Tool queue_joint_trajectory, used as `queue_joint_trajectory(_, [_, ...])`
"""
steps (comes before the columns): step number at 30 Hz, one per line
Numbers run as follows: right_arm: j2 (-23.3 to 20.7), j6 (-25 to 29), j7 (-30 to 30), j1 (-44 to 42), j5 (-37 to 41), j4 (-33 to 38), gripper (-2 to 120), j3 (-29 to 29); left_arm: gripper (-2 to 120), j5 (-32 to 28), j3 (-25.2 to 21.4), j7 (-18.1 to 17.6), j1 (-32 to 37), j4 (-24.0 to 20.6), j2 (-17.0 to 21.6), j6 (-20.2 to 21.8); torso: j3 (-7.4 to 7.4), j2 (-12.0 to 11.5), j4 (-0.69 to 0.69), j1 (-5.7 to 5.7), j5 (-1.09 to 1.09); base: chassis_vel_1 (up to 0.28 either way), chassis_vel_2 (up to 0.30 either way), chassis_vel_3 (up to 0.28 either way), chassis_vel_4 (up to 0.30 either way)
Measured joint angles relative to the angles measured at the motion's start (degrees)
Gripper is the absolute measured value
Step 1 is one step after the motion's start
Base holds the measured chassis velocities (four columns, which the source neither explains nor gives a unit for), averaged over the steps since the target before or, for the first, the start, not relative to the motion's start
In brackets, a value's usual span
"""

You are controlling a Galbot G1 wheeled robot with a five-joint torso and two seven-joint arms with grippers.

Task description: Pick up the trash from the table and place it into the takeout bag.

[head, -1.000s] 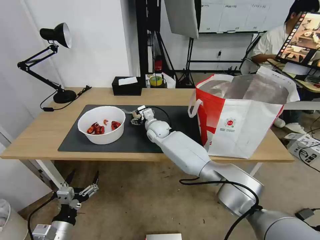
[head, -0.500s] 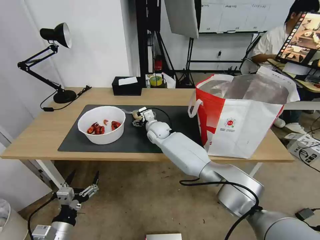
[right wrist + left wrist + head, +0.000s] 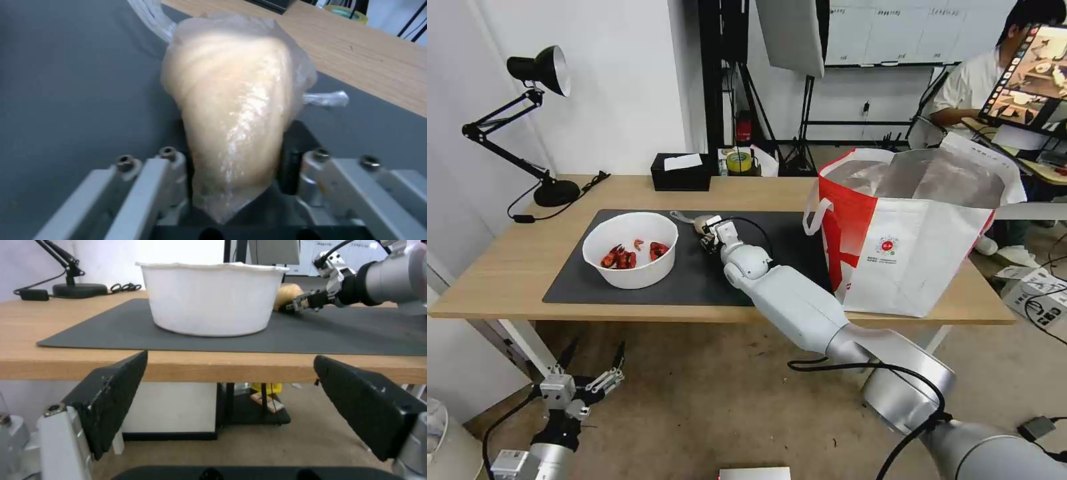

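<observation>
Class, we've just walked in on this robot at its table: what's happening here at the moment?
The robot is clearing trash into the takeout bag. Its right gripper is closing on the clear bag with the pale yellowish lump, over the dark grey mat beside the white bowl of red shellfish scraps. The left gripper hangs open below the table edge, idle. The takeout bag stands open at the table's right end.

Bright, even indoor light with soft shadows; glare glints on the bagged lump (image 3: 236,110), blurred close up.
</observation>
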Motion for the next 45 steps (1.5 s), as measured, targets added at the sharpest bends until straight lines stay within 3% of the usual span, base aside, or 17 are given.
queue_joint_trajectory(3, [-0.1, 0.4, 0.2, -0.2, -0.5, 0.8, 23, 0.1, 100, 0.0, 0.0, 0.0, 0.0, -0.2, 0.0, 0.0, 0.0, 0.0, 0.0, 0.0, 0.0, 0.0, 0.0, 0.0, 0.0])
queue_joint_trajectory(6, [-1.8, 1.6, 1.8, -1.3, -3.3, 6.0, 9, 0.0, 100, 0.0, 0.0, 0.0, 0.0, -0.5, 0.0, 0.0, 0.0, 0.0, 0.02, 0.0, 0.0, 0.0, 0.0, 0.0, 0.0])
queue_joint_trajectory(9, [-3.9, 2.6, 3.5, -2.6, -5.0, 10.6, 5, -0.3, 100, 0.0, 0.0, -0.1, 0.0, -0.6, 0.0, 0.0, 0.0, 0.0, 0.02, 0.0, 0.0, 0.0, 0.0, 0.0, 0.0])
queue_joint_trajectory(18, [-14.7, 11.8, 13.3, -12.2, -16.7, 29.5, 4, 3.7, 100, 0.2, -0.1, -0.2, 0.4, -0.9, -0.4, 0.0, 0.0, 0.0, -0.02, 0.0, 0.02, 0.0, 0.0, 0.0, 0.0])
queue_joint_trajectory(25, [-19.2, 16.1, 15.5, -17.1, -23.8, 39.6, 4, 9.2, 100, 0.7, 0.4, -0.3, 0.7, -1.6, -0.8, 0.1, -0.01, 0.0, -0.01, 0.0, 0.02, 0.0, 0.0, 0.0, 0.0])
queue_joint_trajectory(31, [-21.7, 15.3, 18.1, -20.4, -27.2, 46.5, 4, 13.3, 100, 1.5, 0.3, -0.3, 1.8, -2.3, -1.9, 0.2, -0.01, 0.0, 0.0, 0.0, 0.01, 0.0, 0.0, 0.0, 0.0])
queue_joint_trajectory(40, [-23.8, 6.8, 26.6, -24.7, -29.2, 53.7, 4, 21.7, 100, 2.5, 0.0, -0.3, 2.5, -3.2, -2.4, 0.2, -0.01, 0.0, 0.0, 0.0, 0.01, 0.0, 0.0, 0.0, 0.0])
queue_joint_trajectory(45, [-25.7, 3.8, 30.4, -25.8, -26.5, 56.5, 4, 24.9, 100, 2.7, -0.1, -0.3, 2.6, -3.4, -2.4, 0.2, -0.01, 0.0, 0.0, 0.0, 0.01, 0.0, 0.0, 0.0, 0.0])
